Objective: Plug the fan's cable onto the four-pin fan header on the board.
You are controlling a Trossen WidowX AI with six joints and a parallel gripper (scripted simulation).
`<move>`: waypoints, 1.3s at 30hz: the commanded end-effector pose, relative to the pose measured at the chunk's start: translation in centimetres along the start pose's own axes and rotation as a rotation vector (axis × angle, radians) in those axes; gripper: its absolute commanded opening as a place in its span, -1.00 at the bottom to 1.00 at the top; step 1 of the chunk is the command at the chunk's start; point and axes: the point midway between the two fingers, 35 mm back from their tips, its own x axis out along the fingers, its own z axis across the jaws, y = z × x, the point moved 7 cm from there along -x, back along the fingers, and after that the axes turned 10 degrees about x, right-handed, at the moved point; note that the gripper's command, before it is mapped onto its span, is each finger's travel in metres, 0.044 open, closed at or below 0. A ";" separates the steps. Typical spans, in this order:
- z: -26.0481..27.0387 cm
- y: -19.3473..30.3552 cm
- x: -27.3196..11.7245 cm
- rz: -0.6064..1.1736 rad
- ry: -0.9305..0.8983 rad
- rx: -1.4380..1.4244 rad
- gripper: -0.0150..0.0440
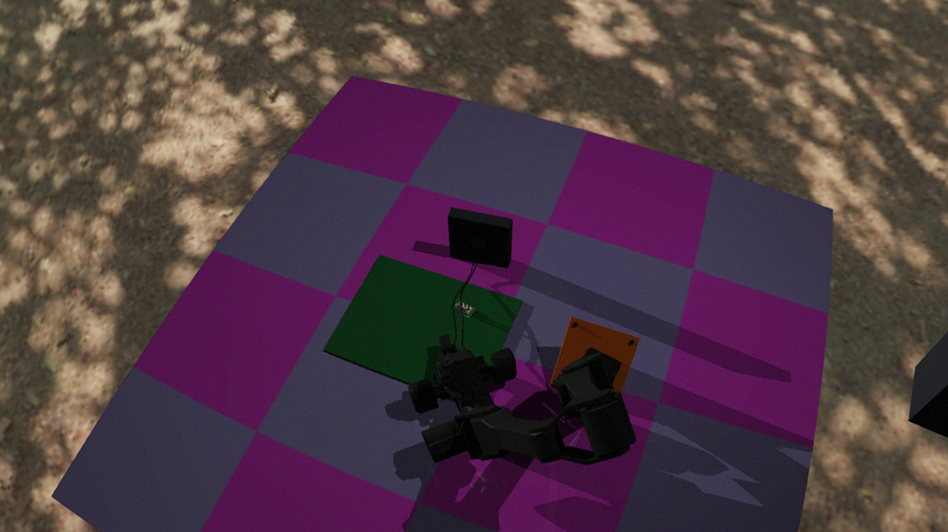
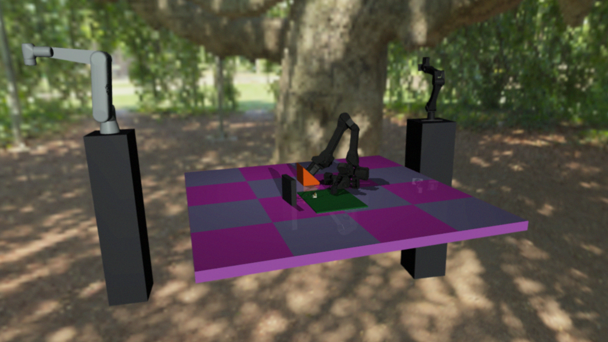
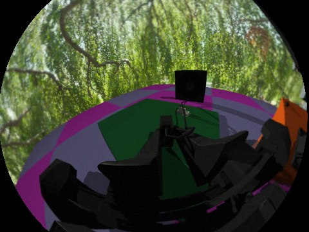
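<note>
The dark plug (image 3: 167, 132) is pinched by the gripper (image 1: 446, 347) (image 2: 334, 190) (image 3: 166, 130), presumably so the header (image 1: 464, 309) (image 2: 314, 195) (image 3: 183, 111) ahead can be approached.

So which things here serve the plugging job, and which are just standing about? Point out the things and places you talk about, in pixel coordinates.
In the job:
- fan (image 1: 478, 238) (image 2: 288, 190) (image 3: 190, 86)
- cable (image 1: 470, 273) (image 3: 185, 120)
- plug (image 3: 166, 122), held in the hand (image 1: 449, 347) (image 2: 336, 188) (image 3: 166, 130)
- header (image 1: 464, 309) (image 2: 314, 195) (image 3: 183, 111)
- green board (image 1: 391, 318) (image 2: 336, 204) (image 3: 129, 132)
- orange wedge (image 1: 587, 334) (image 2: 307, 178) (image 3: 288, 116), apparently the arm's mount

Standing about:
- pale grey arm (image 2: 101, 85)
- distant black arm (image 2: 434, 89)

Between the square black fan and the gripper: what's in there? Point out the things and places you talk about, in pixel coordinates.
A strip of the flat green board (image 1: 391, 318) (image 2: 340, 205) (image 3: 129, 132) with the small whitish pin header (image 1: 464, 309) (image 2: 314, 195) (image 3: 187, 113), thin dark wires (image 1: 457, 292) (image 3: 185, 122) spanning from fan (image 1: 479, 238) (image 2: 288, 191) (image 3: 190, 86) to gripper (image 1: 446, 345) (image 2: 334, 191) (image 3: 166, 130). Top and wrist views show it.
</note>
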 end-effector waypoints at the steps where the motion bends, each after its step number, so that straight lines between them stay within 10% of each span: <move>1: 0.0 0.0 0.0 0.000 0.000 -0.001 -0.49; 22: 0.0 0.0 0.0 0.000 0.000 -0.001 -0.49; 28: 0.0 0.0 0.0 0.000 0.000 -0.001 -0.02; 39: 0.0 0.0 0.0 0.000 0.000 -0.001 -0.02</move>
